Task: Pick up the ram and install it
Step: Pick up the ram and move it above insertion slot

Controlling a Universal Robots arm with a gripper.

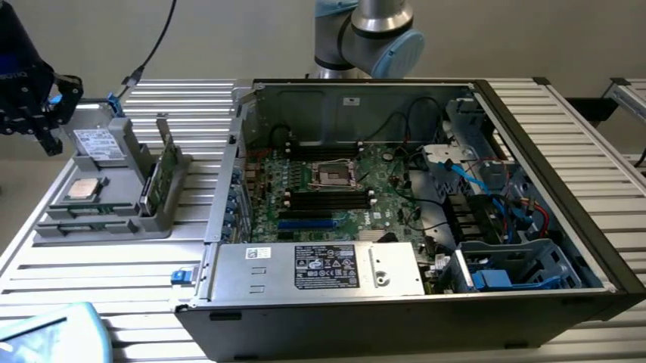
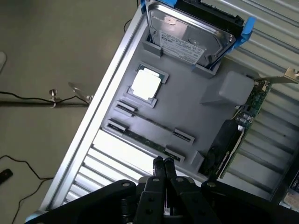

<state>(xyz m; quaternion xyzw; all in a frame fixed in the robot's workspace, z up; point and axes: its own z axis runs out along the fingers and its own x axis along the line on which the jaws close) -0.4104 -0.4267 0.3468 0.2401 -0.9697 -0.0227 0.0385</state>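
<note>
Ram point(image 2: 140, 138) stands upright in an edge slot of the grey tray point(image 2: 196, 112); the gripper point(image 2: 163, 164) hangs above one end, fingers pressed together, holding nothing.

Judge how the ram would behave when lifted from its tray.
The ram sits on edge between clips on the tray, a long thin strip: probably light and fairly stiff. So narrow an edge likely offers little grip, and it would probably tip flat if released outside them.
</note>
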